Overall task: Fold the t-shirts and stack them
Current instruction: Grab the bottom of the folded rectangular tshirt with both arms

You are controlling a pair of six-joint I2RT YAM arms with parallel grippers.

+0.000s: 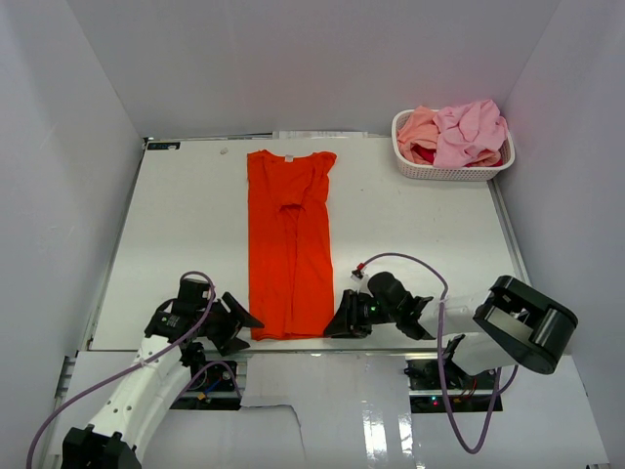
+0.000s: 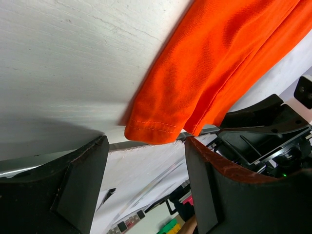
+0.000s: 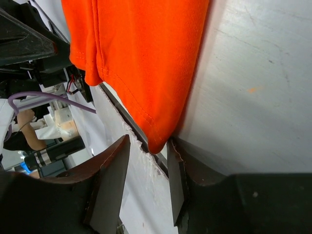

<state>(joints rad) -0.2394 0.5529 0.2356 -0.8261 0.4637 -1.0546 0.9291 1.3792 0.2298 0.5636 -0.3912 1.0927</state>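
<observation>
Orange-red t-shirt (image 1: pixel 290 244): flat lengthwise on the counter (image 1: pixel 420 234), hem at near edge.
Left fingers (image 2: pixel 78 190): open, at near-left hem corner.
Right fingers (image 3: pixel 109 185): apart, flanking near-right hem corner.
Other t-shirts (image 1: pixel 459 132): far right, in basket (image 1: pixel 449 173).

Shirt (image 1: pixel 290 244) centre of table (image 1: pixel 420 234); basket (image 1: pixel 449 172) far right.

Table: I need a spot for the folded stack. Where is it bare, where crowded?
Free: the wide patch of table between its left edge and the orange t-shirt, and the patch right of the shirt, nearer than the basket. Crowded: the near edge, where the left end effector and right end effector flank the hem, and the basket's far-right corner.
</observation>
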